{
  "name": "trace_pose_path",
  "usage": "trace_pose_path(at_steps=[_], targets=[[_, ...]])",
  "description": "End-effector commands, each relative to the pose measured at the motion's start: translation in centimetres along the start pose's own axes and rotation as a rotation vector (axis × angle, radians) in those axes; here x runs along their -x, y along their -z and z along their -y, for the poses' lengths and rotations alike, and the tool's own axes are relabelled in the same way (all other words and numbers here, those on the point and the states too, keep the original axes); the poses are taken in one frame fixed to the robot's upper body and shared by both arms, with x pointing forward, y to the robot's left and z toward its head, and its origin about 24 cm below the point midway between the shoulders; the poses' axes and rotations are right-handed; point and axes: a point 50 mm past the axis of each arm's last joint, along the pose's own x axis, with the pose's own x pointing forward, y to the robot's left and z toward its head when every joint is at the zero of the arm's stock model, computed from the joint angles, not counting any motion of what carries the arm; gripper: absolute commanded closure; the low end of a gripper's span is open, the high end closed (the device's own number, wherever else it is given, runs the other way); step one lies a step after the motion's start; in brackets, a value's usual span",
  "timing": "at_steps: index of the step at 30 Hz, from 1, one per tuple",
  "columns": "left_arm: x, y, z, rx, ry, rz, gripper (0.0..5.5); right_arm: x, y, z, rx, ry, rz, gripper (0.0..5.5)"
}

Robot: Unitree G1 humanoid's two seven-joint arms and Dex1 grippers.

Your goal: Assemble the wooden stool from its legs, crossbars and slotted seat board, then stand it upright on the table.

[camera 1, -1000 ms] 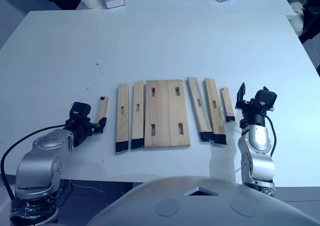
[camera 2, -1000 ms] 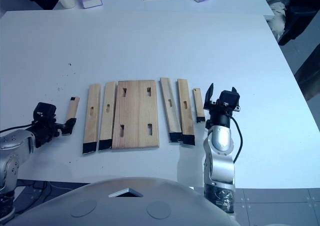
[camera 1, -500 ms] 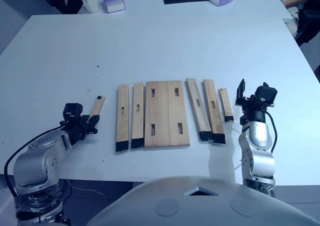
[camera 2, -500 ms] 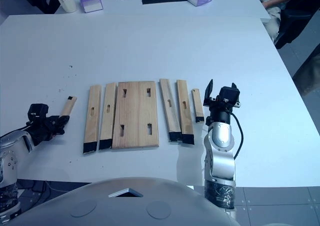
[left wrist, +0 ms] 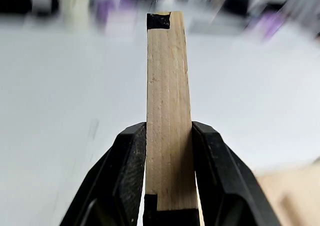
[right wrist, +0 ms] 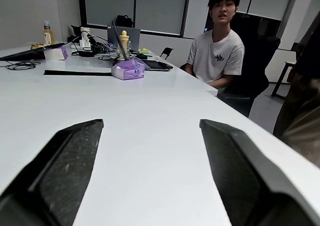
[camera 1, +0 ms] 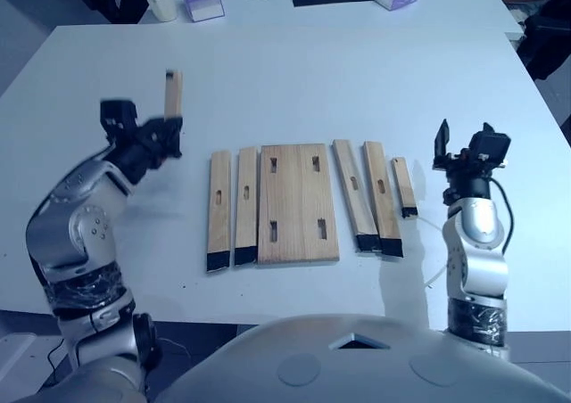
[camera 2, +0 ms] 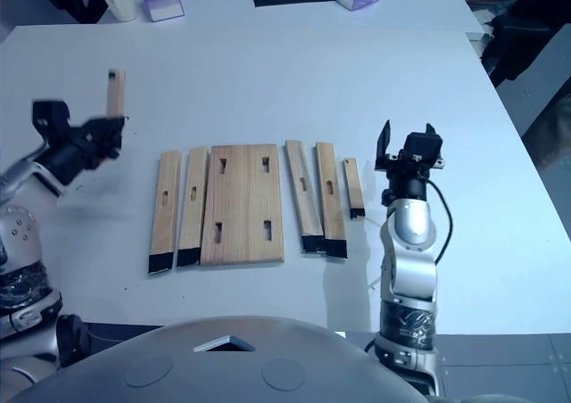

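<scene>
Left wrist view: short crossbar (left wrist: 168, 76) clamped upright in left gripper (left wrist: 168, 131), fingers (left wrist: 130, 156) closed on its lower end, held above table (camera 1: 357, 82), left of seat board (camera 1: 297, 202). Right gripper (camera 1: 464, 149) spread wide, empty. Low hold, long overhang: could pivot or slip while swinging across.

Left gripper (left wrist: 169, 136) clamping wooden crossbar (left wrist: 167, 76), blurred table (left wrist: 50, 111) perhaps behind
</scene>
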Motion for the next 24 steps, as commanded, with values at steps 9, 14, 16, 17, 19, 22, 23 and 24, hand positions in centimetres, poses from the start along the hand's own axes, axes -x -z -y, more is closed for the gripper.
trace_pose_path(at_steps=[9, 14, 16, 17, 19, 22, 23, 24], targets=[[2.0, -3.5, 12.7, -0.075, 0.983, 0.132, 4.2, -0.1, -12.4, -4.1, -0.438, -1.34, 0.176, 1.92], [2.3, -2.8, 13.6, -0.063, 1.129, 0.098, 4.2, 0.4, -14.9, -4.0, -0.496, -1.638, 0.134, 1.92], [2.0, -2.8, 13.6, -0.061, 1.133, 0.101, 4.2, 0.4, -15.4, -4.0, -0.521, -1.69, 0.108, 1.92], [1.9, -2.8, 13.7, -0.061, 1.138, 0.102, 4.2, 0.5, -15.5, -4.1, -0.525, -1.712, 0.093, 1.92], [1.9, -2.7, 13.7, -0.064, 1.149, 0.1, 4.2, 0.8, -15.4, -4.2, -0.528, -1.745, 0.066, 1.92], [1.8, -2.6, 13.8, -0.068, 1.157, 0.089, 4.2, 1.1, -15.0, -4.7, -0.505, -1.771, 0.038, 1.92], [1.7, -2.5, 13.8, -0.073, 1.157, 0.083, 4.2, 1.2, -14.9, -4.8, -0.498, -1.772, 0.031, 1.92], [1.7, -2.4, 13.8, -0.082, 1.156, 0.075, 4.2, 1.2, -14.7, -4.9, -0.49, -1.77, 0.024, 1.92]])
